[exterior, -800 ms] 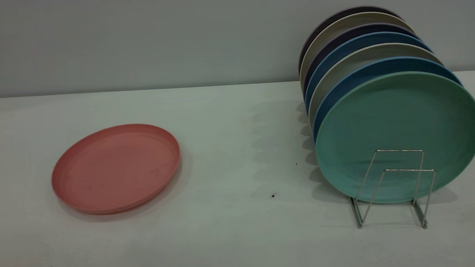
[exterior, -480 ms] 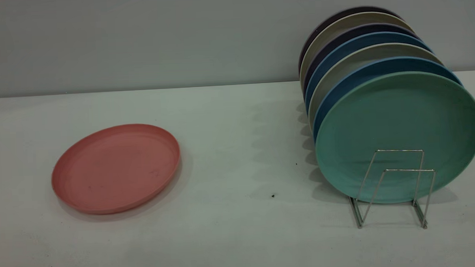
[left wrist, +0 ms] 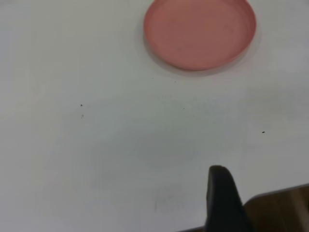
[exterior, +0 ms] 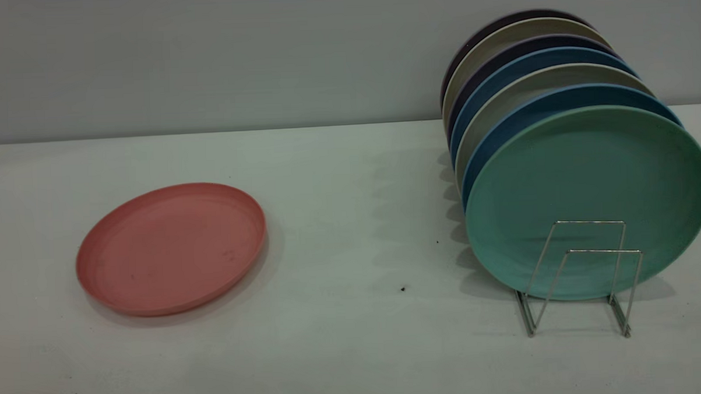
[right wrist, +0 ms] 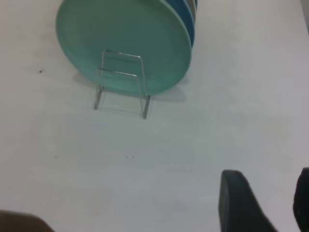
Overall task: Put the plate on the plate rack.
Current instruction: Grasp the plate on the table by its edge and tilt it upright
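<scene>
- Lying flat on the tabletop (exterior: 356, 348), the plate (exterior: 171, 249) sits at the left of the exterior view, rim upward, with nothing resting on it and nothing touching it.
- The plate rack (exterior: 580, 276) stands on the tabletop at the right of the exterior view, well apart from the plate.
- The two front wire loops of the plate rack are bare; each is an upright squared loop, one just behind the other.
- A teal-green plate (exterior: 588, 200) stands on edge directly behind the front loops, its face toward the exterior camera.
- A row of further plates (exterior: 532, 68) stands on edge behind the teal-green plate, in blue, beige and dark tones, each partly covered by the one in front.
- The left end effector (left wrist: 223, 200) shows only in the left wrist view, as one dark finger above bare tabletop, well apart from the plate (left wrist: 200, 33). It is released and grasps nothing, though only the one finger shows.
- The right end effector (right wrist: 265, 200) shows only in the right wrist view: two dark fingers (right wrist: 239, 203) stand apart with bare tabletop between them, so it is released and grasps nothing. It is well apart from the plate rack (right wrist: 121, 82) and the teal-green plate (right wrist: 123, 41).
- Neither arm appears in the exterior view.
</scene>
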Robot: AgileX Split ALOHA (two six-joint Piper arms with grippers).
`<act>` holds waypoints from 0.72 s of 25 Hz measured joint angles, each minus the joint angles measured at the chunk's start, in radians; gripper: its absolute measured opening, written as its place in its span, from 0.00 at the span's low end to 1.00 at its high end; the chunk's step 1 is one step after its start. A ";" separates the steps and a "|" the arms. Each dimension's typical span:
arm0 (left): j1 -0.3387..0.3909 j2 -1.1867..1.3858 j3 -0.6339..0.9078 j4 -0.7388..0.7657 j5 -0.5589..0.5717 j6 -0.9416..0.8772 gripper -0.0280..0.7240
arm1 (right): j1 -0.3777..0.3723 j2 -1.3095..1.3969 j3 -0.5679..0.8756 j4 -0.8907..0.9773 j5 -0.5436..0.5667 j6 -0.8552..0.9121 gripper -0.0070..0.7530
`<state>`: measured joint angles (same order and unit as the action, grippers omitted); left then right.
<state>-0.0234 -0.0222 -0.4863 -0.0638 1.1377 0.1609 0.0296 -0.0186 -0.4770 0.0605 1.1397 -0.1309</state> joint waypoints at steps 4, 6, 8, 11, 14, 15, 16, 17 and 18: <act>0.000 0.000 0.000 0.000 0.000 0.000 0.64 | 0.000 0.000 0.000 0.000 0.000 0.000 0.40; 0.000 0.000 0.000 0.000 0.000 0.000 0.64 | 0.000 0.000 0.000 0.000 0.000 0.000 0.40; 0.000 0.000 0.000 0.000 0.000 0.000 0.64 | 0.000 0.000 0.000 0.000 0.000 0.000 0.40; 0.000 0.000 0.000 0.000 0.000 0.000 0.64 | 0.000 0.000 0.000 0.000 0.000 0.000 0.40; 0.000 0.000 0.000 0.000 0.000 0.000 0.64 | 0.000 0.000 0.000 0.000 0.000 0.000 0.40; -0.002 0.000 0.000 0.000 0.000 0.000 0.64 | 0.000 0.000 0.000 0.000 0.000 0.000 0.40; -0.006 0.000 0.000 -0.001 0.000 0.000 0.64 | 0.000 0.000 0.000 0.000 0.000 0.000 0.40; -0.014 0.000 0.000 -0.003 0.000 0.000 0.64 | 0.000 0.000 0.000 0.000 0.000 0.000 0.40; -0.025 0.000 0.000 -0.004 0.000 0.000 0.64 | 0.000 0.000 0.000 0.000 0.000 0.000 0.40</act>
<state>-0.0480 -0.0222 -0.4863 -0.0679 1.1377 0.1609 0.0296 -0.0186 -0.4770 0.0605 1.1397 -0.1309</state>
